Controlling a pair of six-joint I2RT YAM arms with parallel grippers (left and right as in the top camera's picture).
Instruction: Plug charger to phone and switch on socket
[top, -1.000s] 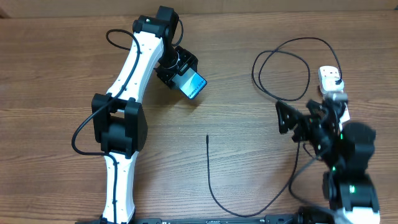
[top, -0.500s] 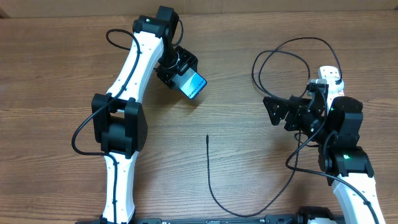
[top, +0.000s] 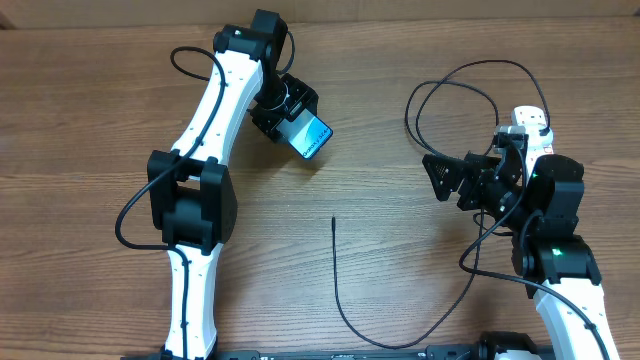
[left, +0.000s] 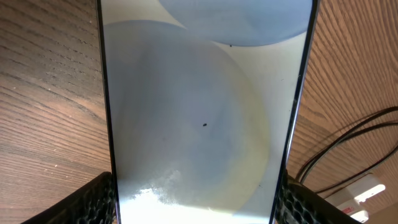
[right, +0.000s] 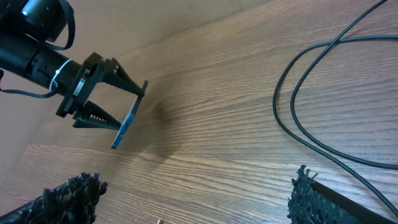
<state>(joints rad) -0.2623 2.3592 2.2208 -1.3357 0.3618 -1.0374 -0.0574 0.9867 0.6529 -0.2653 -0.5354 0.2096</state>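
Note:
The phone (top: 311, 137), with its light blue screen, is held above the table in my left gripper (top: 295, 125), which is shut on its long edges. In the left wrist view the phone's screen (left: 199, 106) fills the frame between the two fingers (left: 93, 200). Seen from the right wrist, the phone (right: 127, 121) is edge-on and tilted. The charger cable (top: 340, 295) lies on the wood with its connector tip (top: 333, 220) free at mid-table and its loops (top: 450, 110) at the far right. My right gripper (top: 438, 180) is open and empty, right of the tip. The socket (top: 530, 122) is partly hidden behind the right arm.
The socket's white body with red marks (left: 364, 190) shows at the lower right of the left wrist view, beside the black cable (left: 348, 134). The connector tip (right: 159, 221) lies at the bottom edge of the right wrist view, below my open right gripper (right: 193, 205).
My right arm has swung up and to the left, bringing its open gripper nearer mid-table, then held still. The left arm and the phone have not moved.

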